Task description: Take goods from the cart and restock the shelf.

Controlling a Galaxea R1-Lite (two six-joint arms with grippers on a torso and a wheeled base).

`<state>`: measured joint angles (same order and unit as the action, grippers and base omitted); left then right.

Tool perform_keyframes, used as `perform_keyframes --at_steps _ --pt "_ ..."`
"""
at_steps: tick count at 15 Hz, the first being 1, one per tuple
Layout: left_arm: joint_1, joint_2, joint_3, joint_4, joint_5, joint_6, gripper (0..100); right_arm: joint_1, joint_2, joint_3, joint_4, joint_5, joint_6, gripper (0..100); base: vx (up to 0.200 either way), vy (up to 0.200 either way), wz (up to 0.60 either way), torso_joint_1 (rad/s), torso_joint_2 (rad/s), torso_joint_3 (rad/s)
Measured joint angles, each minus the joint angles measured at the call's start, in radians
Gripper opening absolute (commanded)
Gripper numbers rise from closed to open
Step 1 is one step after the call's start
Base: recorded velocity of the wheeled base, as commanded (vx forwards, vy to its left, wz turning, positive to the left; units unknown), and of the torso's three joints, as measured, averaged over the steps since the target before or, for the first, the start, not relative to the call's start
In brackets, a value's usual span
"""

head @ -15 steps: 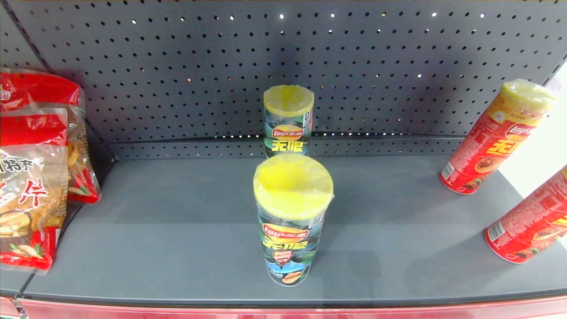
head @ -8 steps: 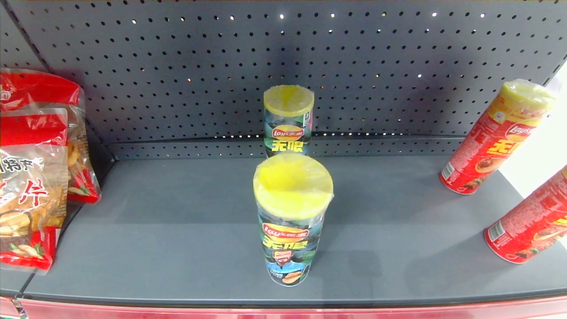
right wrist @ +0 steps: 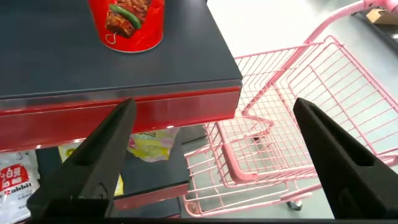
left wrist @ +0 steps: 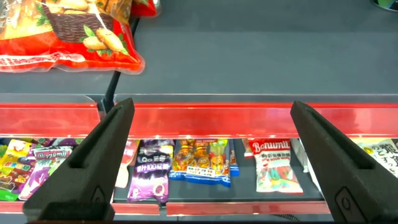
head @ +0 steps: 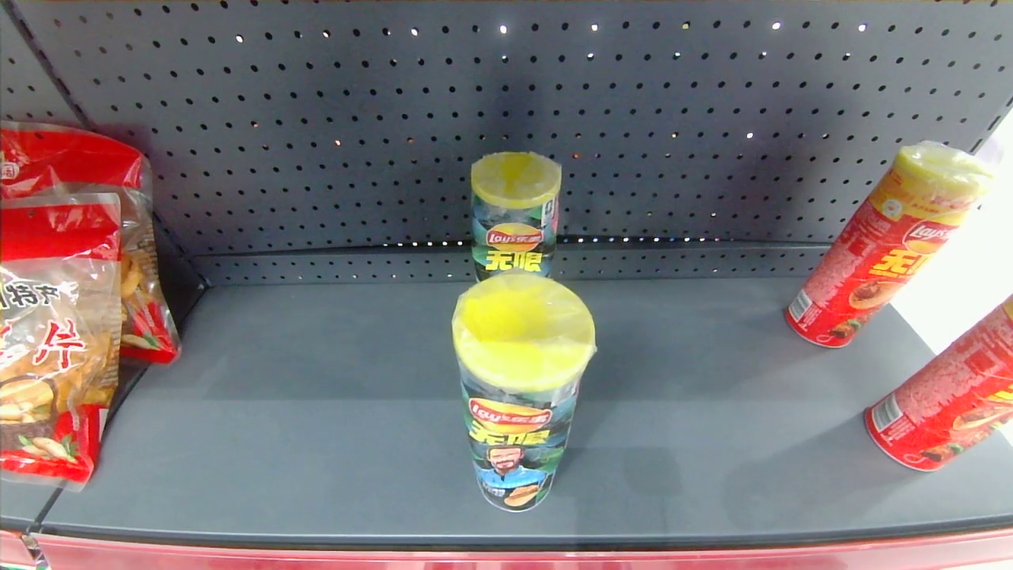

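Two green chip cans with yellow lids stand upright on the grey shelf [head: 316, 412], one near the front [head: 518, 392] and one at the back [head: 514, 218] by the pegboard. Two red chip cans [head: 890, 245] [head: 946, 400] stand at the shelf's right end; one red can [right wrist: 127, 25] shows in the right wrist view. My left gripper [left wrist: 211, 155] hangs open below the shelf's red front edge [left wrist: 199, 118], holding nothing. My right gripper [right wrist: 214, 162] is open too, below the shelf's right end, with the pink cart [right wrist: 298, 130] beyond it.
Red snack bags [head: 63, 301] lean at the shelf's left end, also seen as a bag [left wrist: 68, 31] in the left wrist view. A lower shelf holds several candy packets [left wrist: 199, 165]. The pegboard back wall [head: 506, 119] closes the shelf behind.
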<state>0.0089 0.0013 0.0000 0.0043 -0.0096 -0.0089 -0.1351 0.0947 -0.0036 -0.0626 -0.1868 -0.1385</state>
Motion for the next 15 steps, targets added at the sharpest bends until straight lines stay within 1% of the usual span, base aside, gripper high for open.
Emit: perform_keyframes --at_steps 4,8,15 --pt "0.000 0.000 0.000 0.000 0.000 0.000 100 0.000 0.000 0.000 -0.006 0.000 -0.001 100 0.000 0.000 0.00 0.000 0.00 0.000" --pt "0.000 0.000 0.000 0.000 0.000 0.000 100 0.000 0.001 0.000 -0.058 0.003 0.004 100 0.000 0.000 0.00 0.000 0.00 0.000" --pt "0.000 0.000 0.000 0.000 0.000 0.000 100 0.000 0.001 -0.001 -0.070 0.008 0.010 100 0.000 0.000 0.00 0.000 0.00 0.000"
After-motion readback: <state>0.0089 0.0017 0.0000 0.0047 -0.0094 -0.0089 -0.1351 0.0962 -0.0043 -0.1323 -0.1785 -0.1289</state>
